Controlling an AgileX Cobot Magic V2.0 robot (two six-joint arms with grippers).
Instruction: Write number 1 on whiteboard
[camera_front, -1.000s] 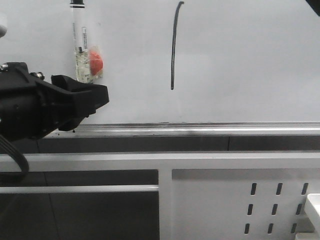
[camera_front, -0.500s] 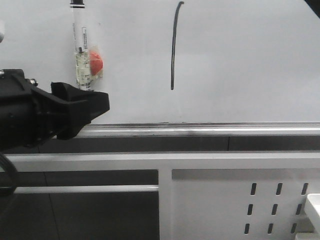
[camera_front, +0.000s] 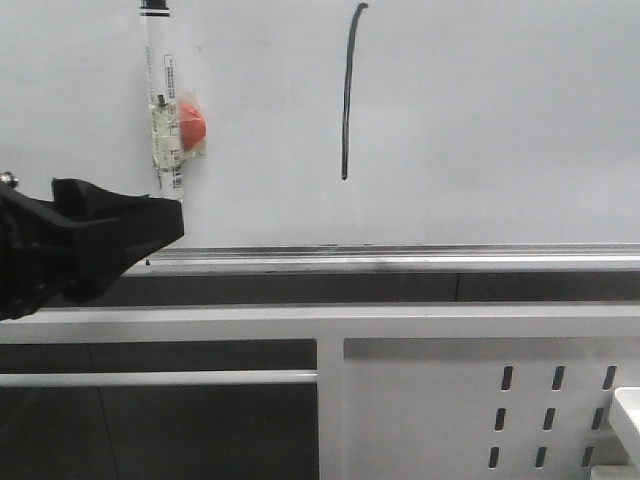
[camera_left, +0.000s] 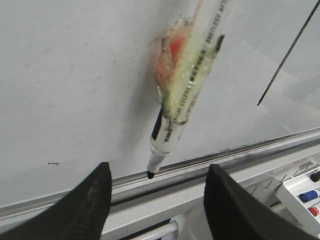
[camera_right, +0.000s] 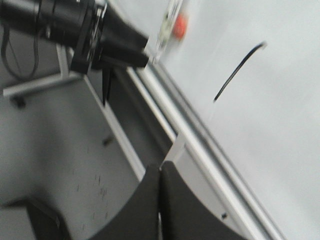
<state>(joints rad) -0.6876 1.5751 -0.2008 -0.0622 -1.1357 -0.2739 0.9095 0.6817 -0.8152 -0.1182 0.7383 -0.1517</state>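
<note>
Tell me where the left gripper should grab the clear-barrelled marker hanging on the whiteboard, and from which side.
Grip the clear-barrelled marker on its lower barrel, below the red magnet taped to it and above the black tip. Come straight at the whiteboard from the front, fingers either side: the barrel hangs nearly upright, tip down, and the open left gripper already straddles that line. The taped middle looks bulky and uneven.

left end effector (camera_front: 150, 225) | moved left and lower; more marker (camera_front: 163, 110) exposed

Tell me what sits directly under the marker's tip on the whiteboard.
The marker hangs tip-down on the whiteboard; right below its tip lies the silver tray rail. The open left tool is beneath, holding nothing. Actual tip-to-rail contact isn't discernible.
</note>
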